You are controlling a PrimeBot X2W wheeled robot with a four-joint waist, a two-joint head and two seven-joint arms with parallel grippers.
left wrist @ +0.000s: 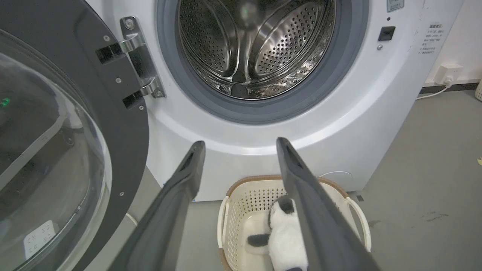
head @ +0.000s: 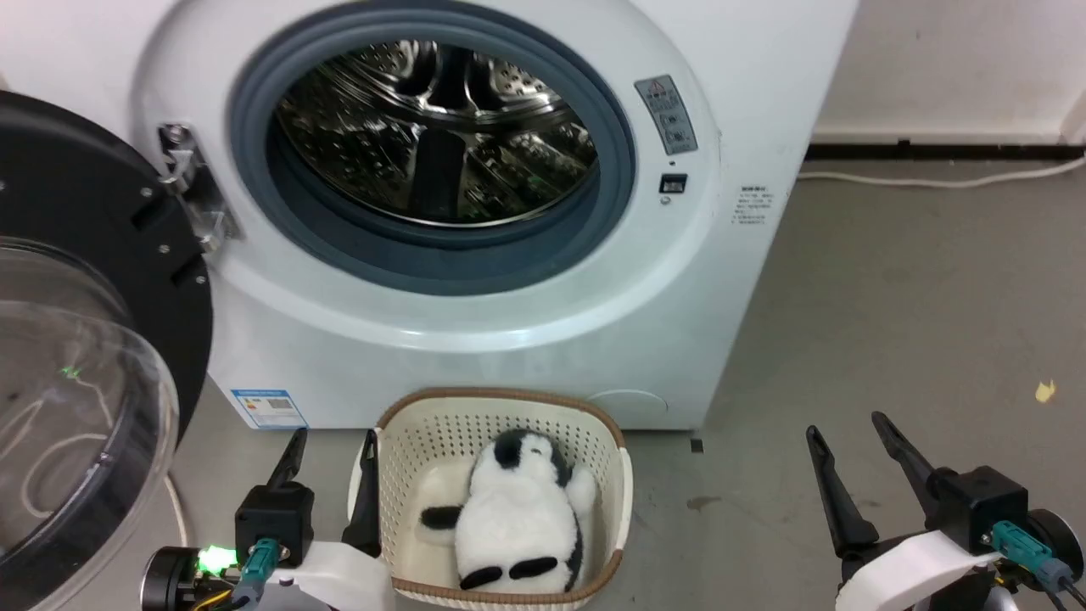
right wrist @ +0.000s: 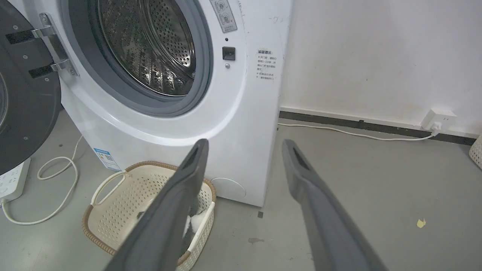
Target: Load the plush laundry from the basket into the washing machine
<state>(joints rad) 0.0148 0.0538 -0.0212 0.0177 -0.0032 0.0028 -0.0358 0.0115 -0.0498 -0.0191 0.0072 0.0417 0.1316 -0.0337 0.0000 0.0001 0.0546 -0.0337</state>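
Left gripper, at the lower left of the head view: its jaws stand wide apart and hold nothing. One dark finger crosses the left wall of the basket; whether it touches the basket cannot be told. Right gripper, at the lower right of the head view: its jaws are also spread wide and empty, over bare grey floor, well apart from the basket.

Between the two grippers, at the bottom centre, the cream basket sits on the floor, close in front of the washing machine. Inside it lies the plush toy, white belly up, its black-patched head pointing toward the machine and its black feet toward the bottom edge.

Above the basket, the machine's steel drum looks empty inside its grey seal. The clear, black-rimmed door is swung fully open at the left edge.

The toy looks light, soft and easily squashed, with fluffy fur that should grip well. Taking hold across the thick white middle seems safest; the small arms and feet would likely flop or pull free.

Count: one toy, one basket, one washing machine, two grippers with two fingers each. A small yellow scrap lies on the floor at the right edge.
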